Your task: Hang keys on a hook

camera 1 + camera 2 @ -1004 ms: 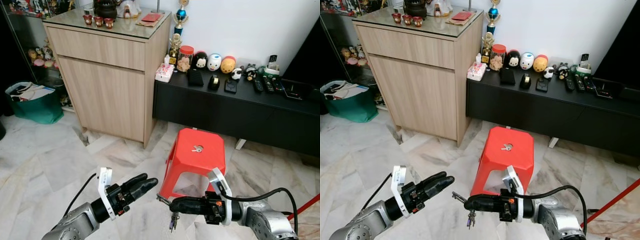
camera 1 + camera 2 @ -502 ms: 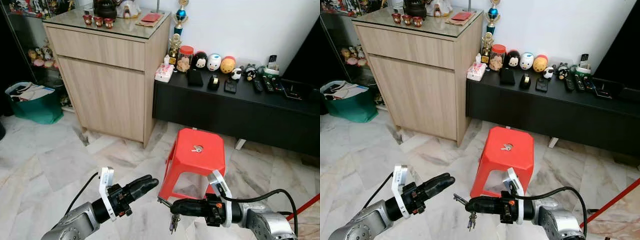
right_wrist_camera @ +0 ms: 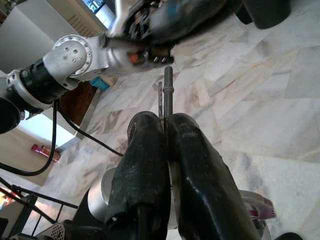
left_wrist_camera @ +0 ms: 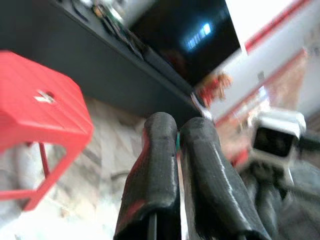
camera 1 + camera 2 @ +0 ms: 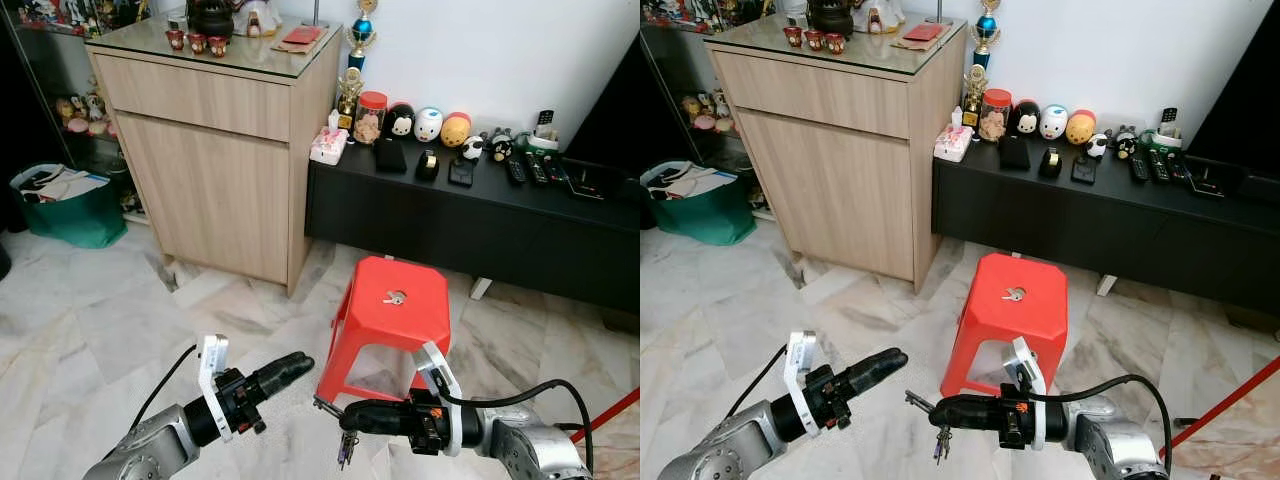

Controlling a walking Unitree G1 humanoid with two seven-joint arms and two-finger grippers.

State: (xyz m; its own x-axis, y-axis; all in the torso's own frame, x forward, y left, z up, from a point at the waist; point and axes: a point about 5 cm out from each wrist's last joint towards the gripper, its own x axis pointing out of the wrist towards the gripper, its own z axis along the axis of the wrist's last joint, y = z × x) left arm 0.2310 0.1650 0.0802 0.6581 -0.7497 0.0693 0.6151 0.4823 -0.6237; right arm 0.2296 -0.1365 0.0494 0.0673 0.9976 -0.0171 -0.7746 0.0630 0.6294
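I see my two silver arms, each ending in long black rubbery fingers, the left gripper (image 5: pixel 297 362) and right gripper (image 5: pixel 345 412), with white wrist brackets and looping black cables.

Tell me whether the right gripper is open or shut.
Shut. The right gripper has its two black fingers pressed together on the keys; a key shaft sticks out between the tips, and the rest of the bunch dangles below.

Stool (image 5: pixel 397 306) before the low console (image 5: pixel 470 225), cabinet (image 5: pixel 215 150) left, perhaps keys (image 5: pixel 395 297) on stool
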